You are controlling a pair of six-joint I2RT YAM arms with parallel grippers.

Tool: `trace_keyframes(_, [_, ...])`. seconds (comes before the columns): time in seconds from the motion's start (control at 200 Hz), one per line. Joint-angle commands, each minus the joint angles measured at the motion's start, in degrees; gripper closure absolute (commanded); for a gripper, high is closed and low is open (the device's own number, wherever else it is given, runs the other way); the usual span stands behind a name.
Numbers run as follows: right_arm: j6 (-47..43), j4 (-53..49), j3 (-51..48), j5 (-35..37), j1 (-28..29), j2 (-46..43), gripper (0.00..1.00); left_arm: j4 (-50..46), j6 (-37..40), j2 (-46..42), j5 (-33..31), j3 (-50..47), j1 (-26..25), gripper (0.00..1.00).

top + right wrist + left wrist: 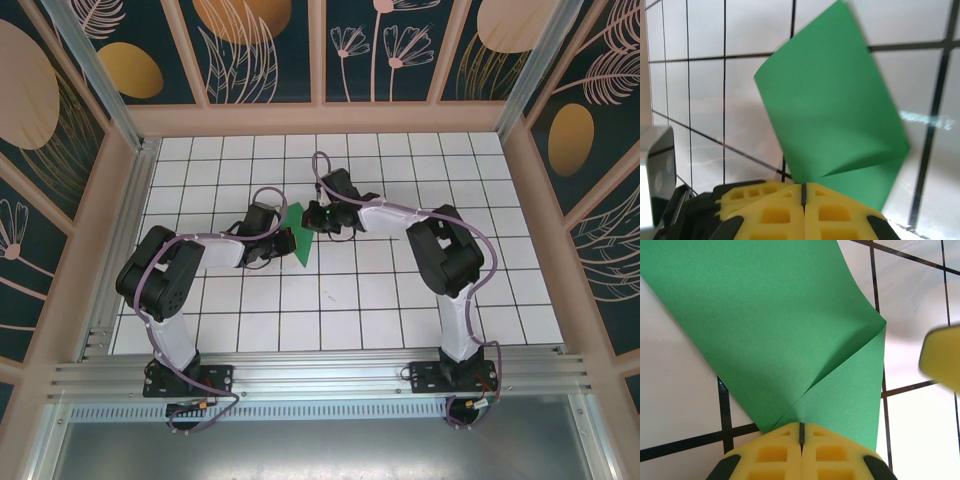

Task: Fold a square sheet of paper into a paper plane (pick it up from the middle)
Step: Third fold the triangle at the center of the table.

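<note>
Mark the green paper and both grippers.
green paper (pixel 790 325): left wrist view, flat face above the crease.
left gripper (pixel 801 432): left wrist view, seam between its shut fingertips.
right gripper (pixel 803 192): right wrist view, seam between its shut fingertips.

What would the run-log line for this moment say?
left gripper: shut on green paper sheet | right gripper: shut, empty, above green paper sheet | sheet: folded over | plane: unfinished

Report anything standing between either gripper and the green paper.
Nothing visible does. The right gripper is shut with nothing in it, and the left gripper is shut directly on the green paper, which is partly folded over.
</note>
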Motion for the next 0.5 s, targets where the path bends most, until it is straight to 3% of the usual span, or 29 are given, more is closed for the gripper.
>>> trace_keyframes(0.0, [0.4,-0.3,-2.0,-0.2,0.8,0.4,0.95,-7.2,1.1,2.5,-3.5,-0.7,0.1,1.00])
trace_keyframes(0.495, [1.9,-1.5,0.3,1.2,-0.1,6.4,0.97,-8.1,1.3,1.0,-3.3,0.4,0.1,1.00])
